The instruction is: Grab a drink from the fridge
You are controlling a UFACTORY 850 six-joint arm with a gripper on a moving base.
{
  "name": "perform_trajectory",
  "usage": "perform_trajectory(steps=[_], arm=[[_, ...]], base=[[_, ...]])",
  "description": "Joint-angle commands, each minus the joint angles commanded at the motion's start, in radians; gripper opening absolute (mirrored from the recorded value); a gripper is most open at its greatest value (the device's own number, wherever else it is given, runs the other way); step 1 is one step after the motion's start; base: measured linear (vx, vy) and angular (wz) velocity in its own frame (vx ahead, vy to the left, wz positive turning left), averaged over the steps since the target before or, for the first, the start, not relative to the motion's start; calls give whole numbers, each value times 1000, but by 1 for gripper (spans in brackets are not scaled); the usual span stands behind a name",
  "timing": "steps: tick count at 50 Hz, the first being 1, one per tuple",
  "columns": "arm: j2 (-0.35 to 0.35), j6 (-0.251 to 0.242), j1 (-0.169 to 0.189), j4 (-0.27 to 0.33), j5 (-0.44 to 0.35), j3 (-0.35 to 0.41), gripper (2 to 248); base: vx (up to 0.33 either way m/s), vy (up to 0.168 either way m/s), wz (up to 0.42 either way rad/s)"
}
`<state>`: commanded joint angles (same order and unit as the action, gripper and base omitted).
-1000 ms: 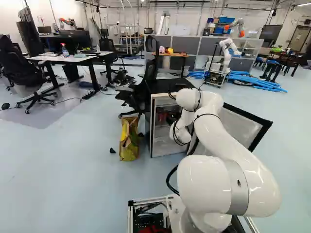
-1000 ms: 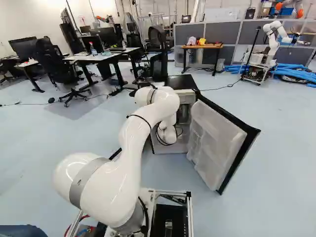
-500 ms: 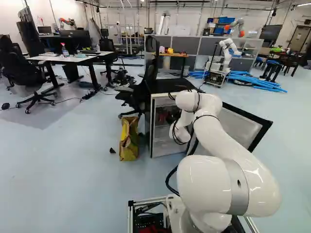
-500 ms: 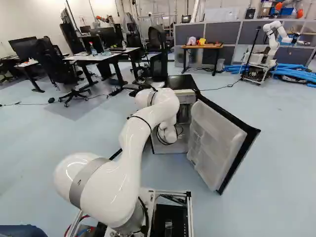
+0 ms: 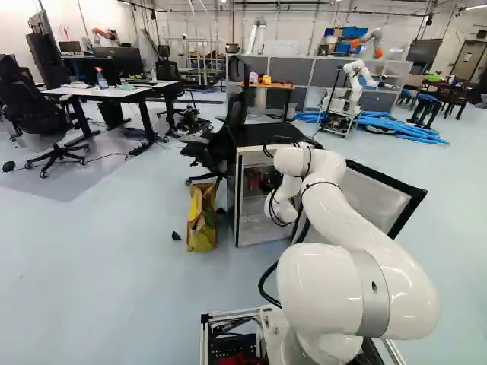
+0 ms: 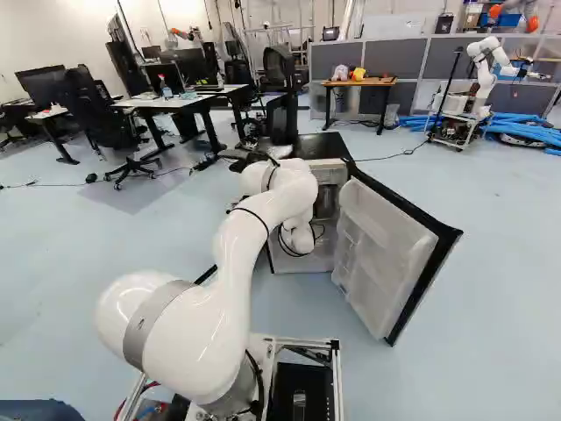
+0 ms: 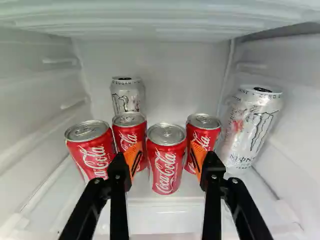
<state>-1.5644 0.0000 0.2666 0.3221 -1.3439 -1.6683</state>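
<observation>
The black gripper (image 5: pixel 270 180) reaches into the open fridge (image 5: pixel 262 230) in the left base view, its fingers hidden there. In the wrist view the gripper (image 7: pixel 166 161) stands open, with an orange pad on each side of the front red can (image 7: pixel 166 165) and gaps beside it. Another red can (image 7: pixel 92 155) leans at the far left of the group. Two more red cans, one (image 7: pixel 129 137) and another (image 7: pixel 202 131), stand behind the finger tips. A silver can (image 7: pixel 127 95) is at the back; a larger-looking silver can (image 7: pixel 252 127) tilts by the side wall.
The fridge door (image 6: pixel 386 254) is swung wide to the arm's right. A yellow-brown bag (image 5: pixel 202 220) and an office chair (image 5: pixel 221 144) stand left of the fridge. Fridge side walls and a ceiling panel (image 7: pixel 160 22) surround the gripper. Another robot (image 5: pixel 354 84) stands farther back.
The arm's wrist end has shifted very slightly to the left in both base views. The base, fridge and door look unmoved.
</observation>
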Motion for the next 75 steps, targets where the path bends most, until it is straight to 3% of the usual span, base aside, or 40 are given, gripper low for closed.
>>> perform_trajectory(steps=[6,7,12,13,31,43,59,75], arm=[[0,0,0,0,0,0,151],[0,0,0,0,0,0,120],[0,0,0,0,0,0,120],[0,0,0,0,0,0,95],[2,0,0,0,0,2,95],[39,0,0,0,0,39,95],[110,0,3,0,0,142,95],[218,0,7,0,0,302,95]], base=[[0,0,0],[0,0,0],[0,0,0],[0,0,0],[0,0,0],[0,0,0],[0,0,0],[0,0,0]])
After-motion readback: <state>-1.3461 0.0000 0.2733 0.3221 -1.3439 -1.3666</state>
